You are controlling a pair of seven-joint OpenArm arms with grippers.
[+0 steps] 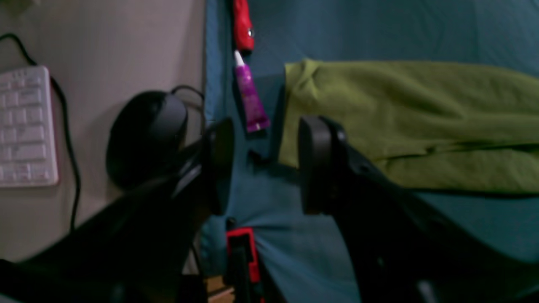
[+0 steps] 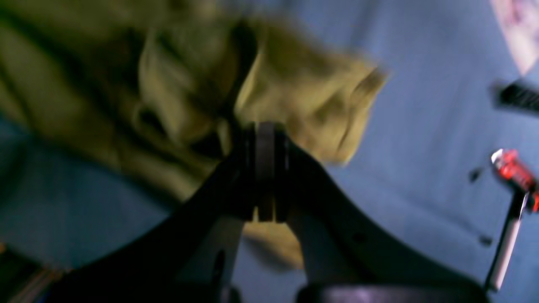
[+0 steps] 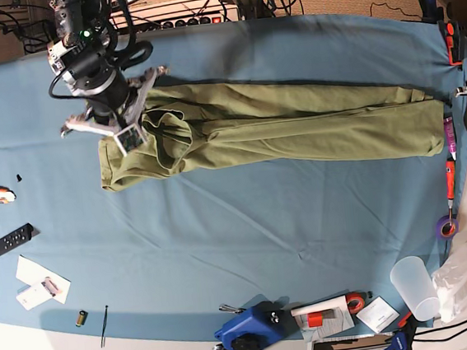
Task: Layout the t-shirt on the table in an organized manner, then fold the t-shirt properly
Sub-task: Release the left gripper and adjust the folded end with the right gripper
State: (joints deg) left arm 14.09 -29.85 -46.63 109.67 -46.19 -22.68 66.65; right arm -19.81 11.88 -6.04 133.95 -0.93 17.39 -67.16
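The shirt [image 3: 278, 125] lies stretched across the far half of the table [image 3: 222, 226], leaving a wide bare blue band in front of it — open room for either arm. Clutter rings the edges: a remote [image 3: 11, 239] and papers [image 3: 41, 284] near the right arm's side, a blue tool [image 3: 248, 331] and cup [image 3: 414, 286] along the near edge. Past the shirt's other end a purple tube [image 1: 250, 94] and red tool [image 1: 243, 25] lie just beside it — tight there.
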